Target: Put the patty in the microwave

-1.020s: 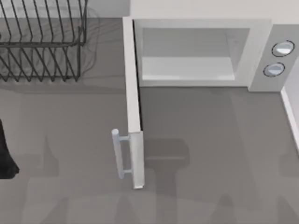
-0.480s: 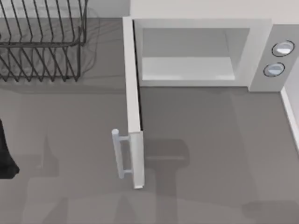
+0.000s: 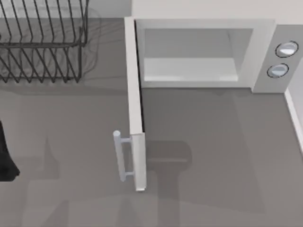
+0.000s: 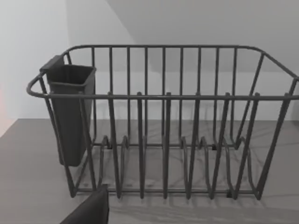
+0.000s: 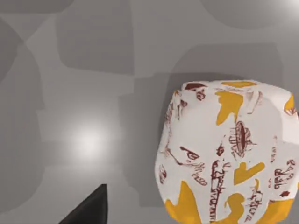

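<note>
While hanging close over the patty (image 5: 224, 154), gives no clear word on the right gripper (image 5: 88, 210): spread or pressed together, cannot tell. Finds the patty against the bare grey table (image 5: 88, 93) with a shadow behind it, outside the microwave (image 3: 203, 52); resting on the table or lifted off it, cannot tell either.

Looks like a light load: small, lumpy, roundish, mottled white and orange-yellow. Probably firm enough for a pinch, though likely to roll or squirt aside on those rounded flanks. Best taken across the widest middle, from two opposite sides, squeezing gently and squarely rather than near the top or an edge. Best not crushed; looks like food.

Across the table, stands ready at the back right: door (image 3: 135, 94) swung fully out toward the front, bar handle (image 3: 120, 156) on its outer face, pale inside bare, two round knobs (image 3: 284, 59) at the right. Leaves a broad way in past the door's right side.

Parked at the table's left edge, left arm (image 3: 7, 156); left gripper (image 4: 91, 210) facing the dark wire rack (image 4: 163, 140), open or closed impossible to tell.
</note>
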You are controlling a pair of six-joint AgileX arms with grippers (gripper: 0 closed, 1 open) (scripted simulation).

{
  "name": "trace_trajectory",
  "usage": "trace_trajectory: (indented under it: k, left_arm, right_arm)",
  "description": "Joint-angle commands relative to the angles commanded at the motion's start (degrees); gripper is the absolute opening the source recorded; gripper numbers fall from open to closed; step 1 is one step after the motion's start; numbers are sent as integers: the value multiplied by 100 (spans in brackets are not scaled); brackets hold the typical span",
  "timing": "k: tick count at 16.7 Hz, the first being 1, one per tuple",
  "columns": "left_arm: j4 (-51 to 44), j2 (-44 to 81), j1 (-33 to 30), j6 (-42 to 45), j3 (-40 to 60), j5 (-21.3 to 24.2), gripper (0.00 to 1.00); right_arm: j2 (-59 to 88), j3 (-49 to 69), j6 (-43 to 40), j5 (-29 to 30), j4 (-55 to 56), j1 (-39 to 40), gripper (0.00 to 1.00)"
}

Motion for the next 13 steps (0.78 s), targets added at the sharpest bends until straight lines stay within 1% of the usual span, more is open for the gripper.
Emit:
trace_trajectory:
  k: [3,9,11,13]
  left_arm:
    - [0,0,0,0,0,0,100]
    - [0,0,0,0,0,0,100]
    - [0,0,0,0,0,0,100]
    - [0,0,0,0,0,0,100]
  right_arm:
    - [428,293,-283,1,-263,-199,100]
    - [449,281,-291,0,-245,-187,100]
    - [570,158,-279,0,-29,-190,100]
    - [797,-61,-274,0,427,-194,100]
